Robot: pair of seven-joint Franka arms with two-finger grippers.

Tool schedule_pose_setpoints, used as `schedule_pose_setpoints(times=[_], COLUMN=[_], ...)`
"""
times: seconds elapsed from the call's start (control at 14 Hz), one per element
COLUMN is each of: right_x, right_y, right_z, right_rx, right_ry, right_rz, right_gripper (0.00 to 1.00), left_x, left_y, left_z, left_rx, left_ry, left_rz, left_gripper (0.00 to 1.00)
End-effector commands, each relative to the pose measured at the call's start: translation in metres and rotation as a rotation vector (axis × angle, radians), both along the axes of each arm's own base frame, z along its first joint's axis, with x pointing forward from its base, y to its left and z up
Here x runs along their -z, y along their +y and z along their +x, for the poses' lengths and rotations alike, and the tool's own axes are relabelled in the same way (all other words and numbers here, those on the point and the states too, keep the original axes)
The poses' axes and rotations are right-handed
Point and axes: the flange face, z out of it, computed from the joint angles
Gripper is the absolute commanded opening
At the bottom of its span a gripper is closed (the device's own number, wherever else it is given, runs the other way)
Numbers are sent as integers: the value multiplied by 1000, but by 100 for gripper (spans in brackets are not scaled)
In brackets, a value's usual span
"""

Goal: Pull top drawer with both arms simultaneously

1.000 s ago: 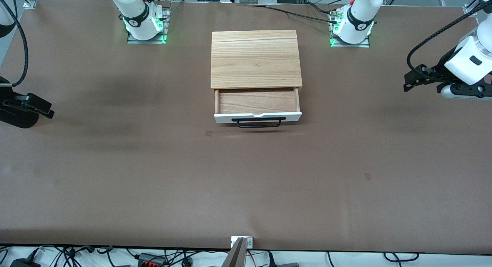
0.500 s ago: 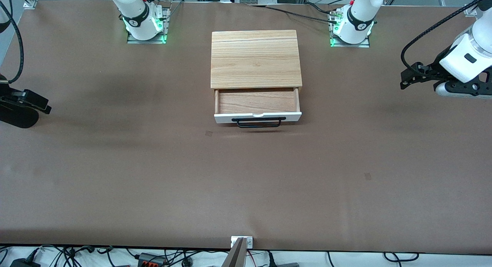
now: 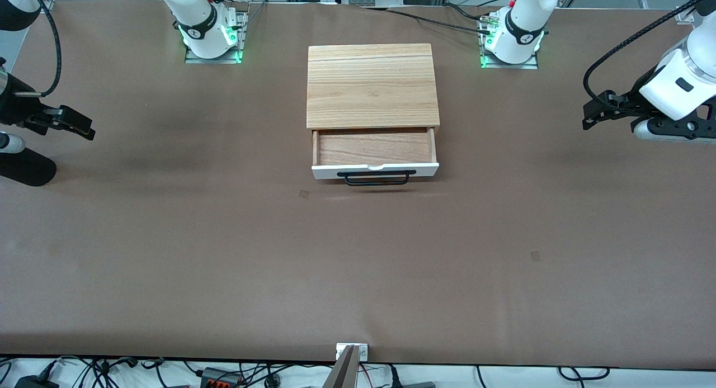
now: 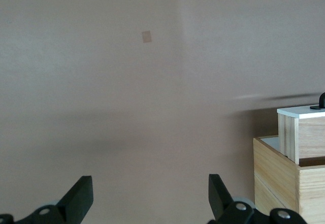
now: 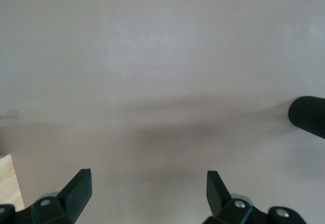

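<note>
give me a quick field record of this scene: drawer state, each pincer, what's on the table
drawer: shallow top drawer with white front panel, pulled partly out, reddish-brown inside bare
handle: wide black bar handle, untouched
cabinet: light-wood cabinet, mid-table
left pincer: open, empty, over the brown table at the left arm's end, apart from the drawer
right pincer: open, empty, over the right arm's end
task: drawer appears pulled open, both arms clear of it

text: no words or numbers can be read | labels: none to read | brands: small round marks on the arm bases, too tiny to make out | signs: none
</note>
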Motion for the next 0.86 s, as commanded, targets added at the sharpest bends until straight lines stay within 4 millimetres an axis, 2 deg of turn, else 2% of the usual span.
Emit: schedule_pose_setpoints(times=[0.0,0.29,0.43,0.79], right_x=[-8,-17,-15,-11], right_y=[1,4,15,16], right_z=[-5,-6,-5,-7], right_rx=[-13,-30,-47,-56], right_ry=[-38,-46,-41,-20], right_rz=[-13,-12,-12,-11], right_gripper=[100,100,100,100], left_x=[-3,-5,-6,-6], left_y=[0,0,0,-2], left_z=[-8,-7,-3,-3], left_rx=[1,1,6,7], left_ry=[8,8,14,36], left_rz=[-10,-10,-11,-10], left_gripper=[100,100,100,100])
